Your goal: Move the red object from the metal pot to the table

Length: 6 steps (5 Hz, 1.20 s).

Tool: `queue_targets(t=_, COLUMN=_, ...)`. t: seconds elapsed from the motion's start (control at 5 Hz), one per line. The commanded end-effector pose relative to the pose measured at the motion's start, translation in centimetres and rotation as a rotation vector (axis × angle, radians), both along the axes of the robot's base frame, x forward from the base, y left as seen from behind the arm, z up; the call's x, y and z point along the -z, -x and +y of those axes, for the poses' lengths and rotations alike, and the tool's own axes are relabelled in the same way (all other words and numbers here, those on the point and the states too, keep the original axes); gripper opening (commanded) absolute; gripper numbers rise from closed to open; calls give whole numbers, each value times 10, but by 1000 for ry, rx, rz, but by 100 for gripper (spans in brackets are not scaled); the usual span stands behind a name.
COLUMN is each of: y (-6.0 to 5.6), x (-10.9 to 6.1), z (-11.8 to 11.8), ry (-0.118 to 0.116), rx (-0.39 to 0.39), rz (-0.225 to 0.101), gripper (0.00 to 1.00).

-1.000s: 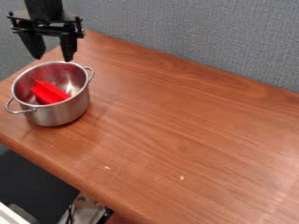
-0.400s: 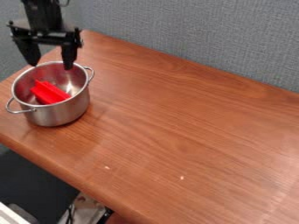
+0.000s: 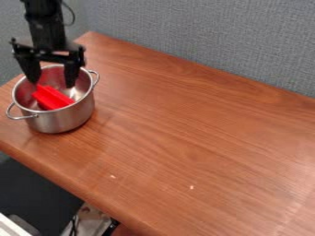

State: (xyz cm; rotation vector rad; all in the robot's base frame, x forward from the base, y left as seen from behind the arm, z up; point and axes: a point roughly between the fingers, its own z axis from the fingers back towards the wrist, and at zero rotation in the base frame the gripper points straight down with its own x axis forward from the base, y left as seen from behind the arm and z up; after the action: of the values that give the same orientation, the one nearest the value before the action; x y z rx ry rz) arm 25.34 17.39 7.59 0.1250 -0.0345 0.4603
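The red object lies slanted inside the metal pot, which stands near the left corner of the table. My gripper hangs straight down over the pot's mouth, open, its black fingers spread about half as wide as the pot and reaching to the rim. Nothing is between the fingers. The red object sits just below them, untouched as far as I can tell.
A grey textured wall runs behind the table. The rounded front edge of the table runs diagonally from lower left to bottom right, with dark floor and some clutter below it.
The gripper has dropped lower and shifted slightly left, from above the pot's far rim to right over its mouth. It has stayed open. The pot and the red object have not moved.
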Motion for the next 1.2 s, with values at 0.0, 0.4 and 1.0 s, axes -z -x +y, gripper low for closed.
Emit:
queue_targets(t=0.0, y=0, x=4, z=7, ry=-37, rx=-10, rz=4, gripper=100)
queue_targets(t=0.4, y=-1, x=23, z=10, ry=-56, rx=-31, rz=34, gripper=100)
queue_targets(t=1.0, y=0, x=20, z=8, ry=-46, rx=-45, rz=39, gripper=0)
